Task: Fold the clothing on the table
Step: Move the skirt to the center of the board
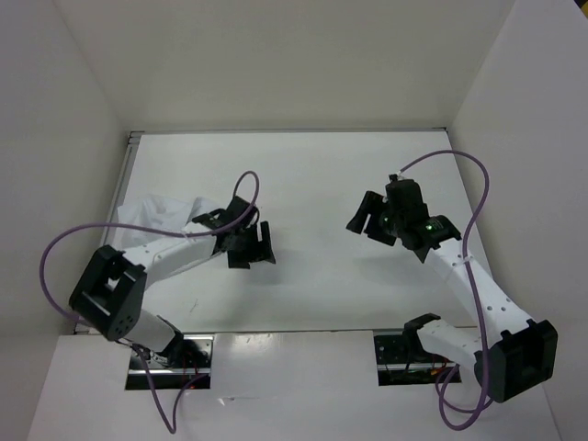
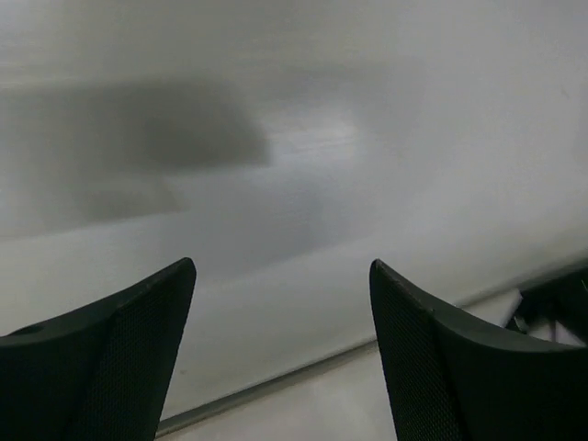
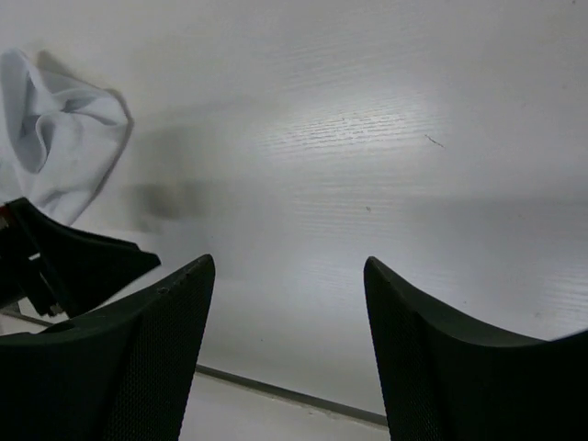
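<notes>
**Crumpled clothing at the 9 o'clock rim, both jaws spread and holding nothing**

The clothing (image 1: 158, 211) lies bunched in a white heap at about 9 o'clock on the tabletop (image 1: 312, 165), close against the left rim. It is not spread flat. The part that shows runs a little longer from 9 to 3 than from 12 to 6, but with this much wrinkling I cannot name a sure long axis, nor pick out a hem, sleeve or collar.

The left arm (image 1: 175, 253) is plainly the nearer one. Its forearm crosses above the 3 o'clock side of the heap. The left jaws stand spread, nothing between them, and point toward roughly 3 to 4 o'clock. So the clothing lies behind them, off toward 9 to 10 o'clock. The left wrist view confirms this: only bare tabletop and a strip of its edge show between the two dark fingers (image 2: 138, 349), with no fabric at all.

The right arm (image 1: 478, 294) reaches in from the 4 o'clock corner. The right jaws are also spread and hold nothing. They sit well apart from the clothing and face about 9 o'clock. In the right wrist view a fold of the clothing (image 3: 55, 129) appears far off at the upper left.

In my judgement the coming move turns on the left jaws swinging back toward 9 o'clock to reach the fabric.

Hidden or unclear: the forearm covers part of the heap, so its full outline cannot be told. A dark shape at the left of the right wrist view is cut off and is probably part of the other arm.
</notes>
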Controlling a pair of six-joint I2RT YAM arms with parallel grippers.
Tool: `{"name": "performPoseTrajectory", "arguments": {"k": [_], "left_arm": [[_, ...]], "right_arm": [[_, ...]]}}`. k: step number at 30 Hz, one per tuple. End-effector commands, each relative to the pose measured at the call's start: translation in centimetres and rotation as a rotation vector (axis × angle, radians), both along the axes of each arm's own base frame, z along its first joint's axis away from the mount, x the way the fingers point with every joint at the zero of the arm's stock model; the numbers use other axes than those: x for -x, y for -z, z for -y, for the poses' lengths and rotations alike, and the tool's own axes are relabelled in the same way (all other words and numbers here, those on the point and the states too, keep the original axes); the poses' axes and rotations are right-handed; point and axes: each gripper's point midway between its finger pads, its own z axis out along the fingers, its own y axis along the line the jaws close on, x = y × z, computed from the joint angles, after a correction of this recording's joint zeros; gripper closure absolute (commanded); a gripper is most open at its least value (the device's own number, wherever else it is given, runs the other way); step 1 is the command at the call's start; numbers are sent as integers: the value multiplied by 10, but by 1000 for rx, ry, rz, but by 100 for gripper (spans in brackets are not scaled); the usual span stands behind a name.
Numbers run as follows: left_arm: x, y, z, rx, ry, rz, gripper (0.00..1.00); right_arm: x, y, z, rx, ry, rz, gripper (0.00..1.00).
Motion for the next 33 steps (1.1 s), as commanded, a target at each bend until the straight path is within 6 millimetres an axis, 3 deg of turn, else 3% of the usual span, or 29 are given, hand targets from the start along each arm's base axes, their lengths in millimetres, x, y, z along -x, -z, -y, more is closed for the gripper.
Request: {"name": "performPoseTrajectory", "arguments": {"k": [1, 2, 4, 9, 13, 14, 16, 17, 22, 25, 26, 30, 32, 33], "left_arm": [[-60, -28, -37, -288, -213, 125, 17], [-60, -33, -53, -369, -286, 106, 18], [-88, -64, -81, -442, -434, 212, 18], [-127, -86, -154, -479, -641, 263, 17], [-152, -79, -206, -657, -667, 284, 16], [-157, -69, -223, -705, -680, 261, 14], [-166, -71, -241, -779, -686, 261, 14], [-169, -63, -251, -812, -684, 235, 14], [-183, -51, -261, -871, -599, 232, 14], [-183, -27, -265, -909, -550, 166, 14], [-176, -9, -271, -942, -514, 102, 14], [-173, 15, -268, -927, -450, 36, 15], [-171, 26, -265, -909, -428, 26, 19], [-170, 31, -267, -905, -429, 9, 30]], "right_arm": [[-8, -9, 1, -31, 44, 34, 29], [-9, -10, -2, -38, 35, 29, 29], [-8, -7, -5, -40, 12, 16, 29], [-9, -8, -12, -59, -23, 19, 29], [-6, -11, -15, -70, -46, 26, 29], [-6, -11, -15, -70, -46, 26, 29], [-3, -15, -13, -70, -53, 45, 29], [-1, -11, -13, -67, -53, 36, 29], [2, -12, -13, -75, -60, 43, 29], [0, -12, -10, -69, -44, 45, 29], [0, -12, -10, -69, -44, 45, 29], [-2, -11, -12, -72, -50, 33, 29], [-3, -8, -12, -69, -50, 23, 29], [-3, -5, -12, -66, -50, 14, 29]]}}
